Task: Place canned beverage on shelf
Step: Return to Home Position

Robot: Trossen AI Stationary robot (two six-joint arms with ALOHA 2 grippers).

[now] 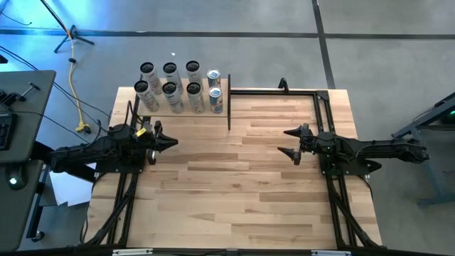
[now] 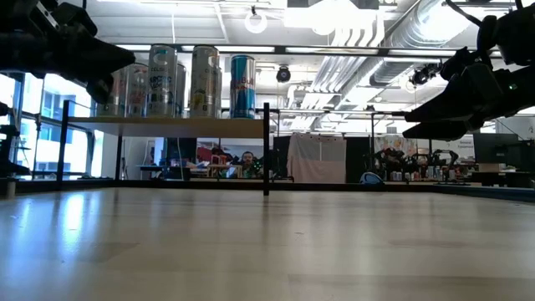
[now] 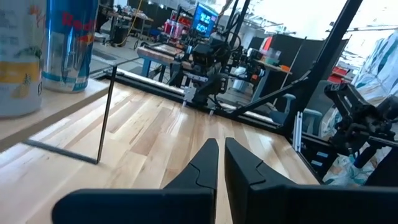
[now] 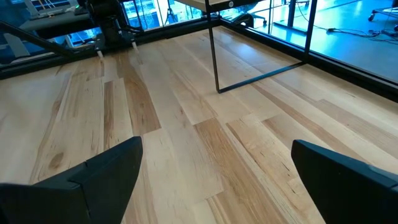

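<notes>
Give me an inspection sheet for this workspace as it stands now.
Surface: wooden tabletop, bare between the arms.
Job's things: shelf at the table's far left corner holds eight cans upright in two rows of four; the two blue cans stand at its right end.
Clutter: nothing seen on the tabletop.
Grippers: left gripper shut, empty, near the shelf; right gripper open, empty, above the table's right side.
Cables: yellow cable on the floor left of the table.
Surroundings: a tripod beyond the table.
</notes>
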